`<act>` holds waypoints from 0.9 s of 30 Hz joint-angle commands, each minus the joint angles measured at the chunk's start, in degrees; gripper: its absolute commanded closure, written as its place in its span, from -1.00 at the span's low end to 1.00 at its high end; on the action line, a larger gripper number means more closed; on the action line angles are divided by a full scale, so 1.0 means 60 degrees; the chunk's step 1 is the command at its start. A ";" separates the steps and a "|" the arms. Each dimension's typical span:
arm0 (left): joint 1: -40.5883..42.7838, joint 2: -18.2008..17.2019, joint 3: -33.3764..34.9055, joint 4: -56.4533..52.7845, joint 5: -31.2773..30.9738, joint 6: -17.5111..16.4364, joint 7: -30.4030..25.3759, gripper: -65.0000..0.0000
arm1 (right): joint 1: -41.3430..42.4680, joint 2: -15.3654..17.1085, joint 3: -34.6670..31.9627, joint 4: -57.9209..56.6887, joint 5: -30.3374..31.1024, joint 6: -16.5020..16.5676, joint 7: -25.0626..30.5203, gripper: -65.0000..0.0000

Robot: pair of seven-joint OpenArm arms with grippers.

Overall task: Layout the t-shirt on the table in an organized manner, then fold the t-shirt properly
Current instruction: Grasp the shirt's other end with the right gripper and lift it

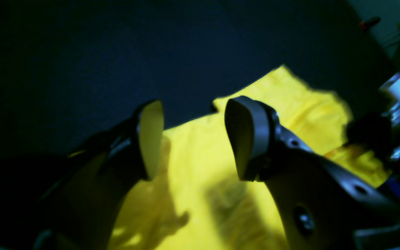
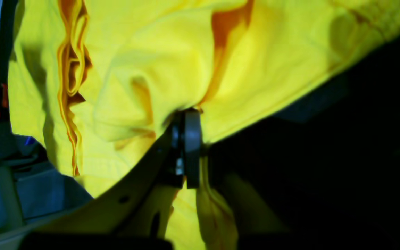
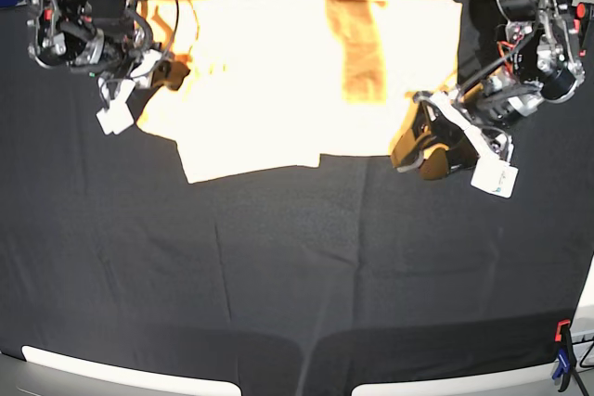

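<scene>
Left wrist view: my left fingers [image 1: 193, 139] stand wide apart with nothing between them, hovering over the t-shirt [image 1: 200, 180]. The yellow cloth fills the view from 6 o'clock up toward 1 o'clock, where one corner juts onto the dark tabletop [image 1: 82, 62]. Whether my fingertips touch the cloth I cannot tell. At 3 o'clock my other arm shows as a blurred dark and pale shape at the shirt's far edge.

Right wrist view: my right fingers [image 2: 189, 146] are pinched together on a bunched edge of the t-shirt [image 2: 172, 69], just below the middle of the view. The cloth gathers into folds where I grip it and spreads across the view from 9 o'clock through 12 to 2 o'clock, with deep orange creases running down at 10 o'clock. The black tabletop [image 2: 325, 156] lies from 3 to 5 o'clock.

Base view: the t-shirt [image 3: 269, 81] lies spread along the far edge of the tabletop [image 3: 297, 275], at 12 o'clock, with a darker orange band right of its middle. My right fingers [image 3: 165, 71] grip its end at 10 o'clock; my left fingers [image 3: 422, 150] hover spread at its near corner at 3 o'clock. A red and blue clamp [image 3: 562, 359] sits on the tabletop edge at 5 o'clock.
</scene>
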 commanded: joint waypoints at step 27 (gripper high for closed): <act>0.0466 -0.0124 -0.0040 0.0182 0.0091 -0.0066 -0.0222 0.06 | 0.0495 -0.3570 -0.2889 0.4572 -0.2044 -0.0707 0.0084 1.00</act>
